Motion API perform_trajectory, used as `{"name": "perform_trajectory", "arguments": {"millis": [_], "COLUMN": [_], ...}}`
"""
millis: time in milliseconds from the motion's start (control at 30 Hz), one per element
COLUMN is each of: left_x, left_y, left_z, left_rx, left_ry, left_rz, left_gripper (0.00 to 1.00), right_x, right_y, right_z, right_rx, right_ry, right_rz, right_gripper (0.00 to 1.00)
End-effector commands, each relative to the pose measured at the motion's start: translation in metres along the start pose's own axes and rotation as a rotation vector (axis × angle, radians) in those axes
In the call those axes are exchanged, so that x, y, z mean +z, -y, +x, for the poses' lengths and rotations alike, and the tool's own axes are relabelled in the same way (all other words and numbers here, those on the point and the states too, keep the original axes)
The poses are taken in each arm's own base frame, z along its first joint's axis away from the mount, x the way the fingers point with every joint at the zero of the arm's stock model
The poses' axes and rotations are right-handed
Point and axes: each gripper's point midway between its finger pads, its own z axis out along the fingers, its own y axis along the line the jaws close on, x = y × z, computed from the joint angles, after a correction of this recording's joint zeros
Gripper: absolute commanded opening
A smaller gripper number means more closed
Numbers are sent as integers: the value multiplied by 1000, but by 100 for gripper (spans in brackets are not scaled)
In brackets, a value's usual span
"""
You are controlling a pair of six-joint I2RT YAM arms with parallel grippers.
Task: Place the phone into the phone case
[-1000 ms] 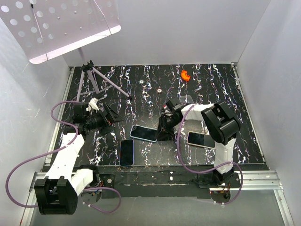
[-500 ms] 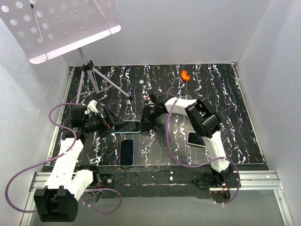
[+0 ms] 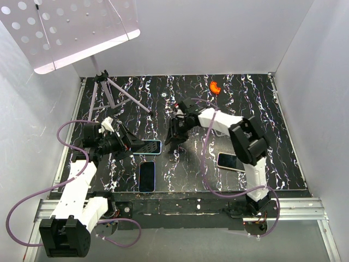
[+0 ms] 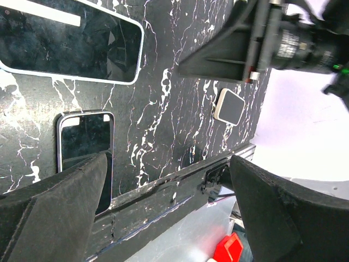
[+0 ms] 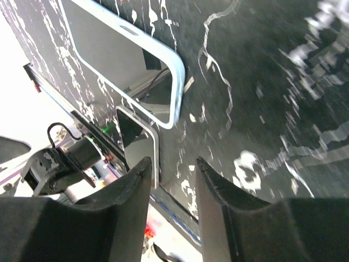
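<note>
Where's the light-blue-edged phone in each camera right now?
Top external: light-blue-edged phone left of centre, just beyond the dark phone.
Left wrist: light-blue-edged phone at upper left.
Right wrist: light-blue-edged phone at top, left of centre.
Shared landmark: the dark phone by the table front edge, beside it in all three.

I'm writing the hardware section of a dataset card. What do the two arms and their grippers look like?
Both the left arm and right arm have white links joined by blocky black joint housings. A purple cable loops alongside each. The left gripper and right gripper are black, with thick, wedge-shaped fingers of matte, foam-like texture. No markings are legible.
</note>
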Motion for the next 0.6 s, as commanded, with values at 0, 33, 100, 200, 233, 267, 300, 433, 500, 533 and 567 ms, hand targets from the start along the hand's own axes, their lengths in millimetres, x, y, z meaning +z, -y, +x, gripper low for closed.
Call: {"name": "perform_trajectory", "arguments": {"millis": [0,33,100,200,233,267,300,433,500,533,567], "left_x": [2,2,3,6,7,8,9,16,21,24,28], "left_y": [-1,-1,0,1,0,0,0,7,10,13,16], "left_z": [2,2,2,2,3,3,3,3,4,5,5], "left_rx": [-10,-8,-9,-8,-8,-9,-11,-7,6,16,29], "left_ry": [-9,-11,-15,-29,-36,-40,-45,-71,-86,-95,-102], "left_rz": [12,17,25,34,34,34,36,53,51,48,44], "left_gripper": [95,95,95,95,95,95,96,96,97,97,97], "right_x": [-63,-73,-92,-118,-127,-134,-143,-170,-181,-185,-188], "right_y": [16,22,38,61,69,77,85,107,115,119,122], "right_z": [-5,-4,-1,1,0,4,4,8,7,7,7], "right_rx": [-57,-56,-36,0,14,30,42,83,100,109,112], "right_ry": [114,129,156,204,221,229,245,288,311,314,320], "right_rz": [89,101,127,139,142,150,159,185,196,204,209], "right_gripper": [47,48,50,51,52,52,52,53,54,55,55]}}
